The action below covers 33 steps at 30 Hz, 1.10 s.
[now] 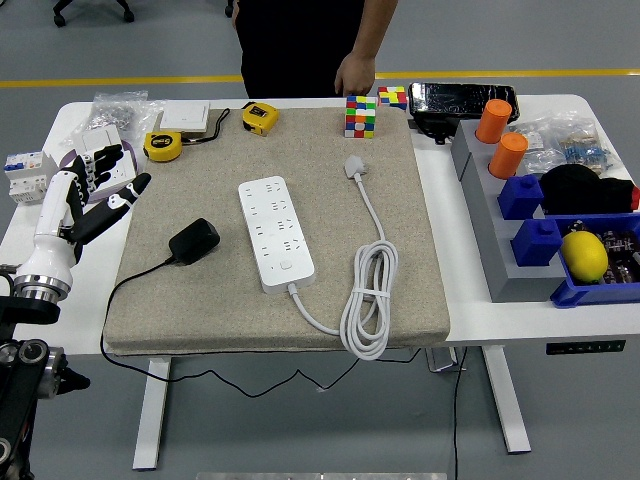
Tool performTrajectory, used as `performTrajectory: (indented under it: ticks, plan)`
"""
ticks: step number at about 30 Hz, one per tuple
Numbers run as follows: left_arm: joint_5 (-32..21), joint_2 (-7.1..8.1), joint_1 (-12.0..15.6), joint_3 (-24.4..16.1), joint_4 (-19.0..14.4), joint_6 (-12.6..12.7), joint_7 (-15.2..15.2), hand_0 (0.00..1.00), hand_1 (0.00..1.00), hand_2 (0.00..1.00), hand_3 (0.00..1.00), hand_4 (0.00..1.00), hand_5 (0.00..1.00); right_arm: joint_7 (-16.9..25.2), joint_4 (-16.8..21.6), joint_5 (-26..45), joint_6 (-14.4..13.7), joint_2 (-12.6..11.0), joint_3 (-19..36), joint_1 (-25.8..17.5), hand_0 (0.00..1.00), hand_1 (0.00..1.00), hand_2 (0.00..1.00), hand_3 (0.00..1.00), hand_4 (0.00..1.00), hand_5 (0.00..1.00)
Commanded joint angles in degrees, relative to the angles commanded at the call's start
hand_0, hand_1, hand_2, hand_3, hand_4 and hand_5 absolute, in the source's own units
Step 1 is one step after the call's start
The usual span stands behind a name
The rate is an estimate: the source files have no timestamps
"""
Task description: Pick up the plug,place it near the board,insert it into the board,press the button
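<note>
One beige mat (200, 300) covers the white table (470, 300); left hand (95, 185) spread, empty.

Glossy white plastic board (276, 234) lies on a rough, matt cloth mat (400, 300).
</note>
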Motion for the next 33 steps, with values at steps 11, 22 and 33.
performTrajectory:
  ticks: [11,22,33]
  plan:
    - [0.24,0.04,-0.27,-0.09,0.08,0.52,0.51,0.739,0.754,0.704,0.632,0.835,0.375,0.06,0.00,0.16,-0.08,0.21,0.32,0.14,0.849,0.812,0.809,0.845,0.998,0.919]
    - [0.47,-0.06,-0.22,-0.66,0.61,-1.59,0.79,0.969,0.998,0.965,0.915,0.998,0.603,0.07,0.00,0.33,-0.16,0.54,0.49,-0.06,0.848,0.811,0.807,0.844,0.998,0.920]
    - [-3.42,-0.23,-0.28,-0.49,1.33,-3.31,0.13,0.998,0.998,0.998,0.998,0.998,0.819,0.02,0.00,0.46,-0.28,0.54,0.64,0.17,0.848,0.811,0.806,0.838,0.998,0.920]
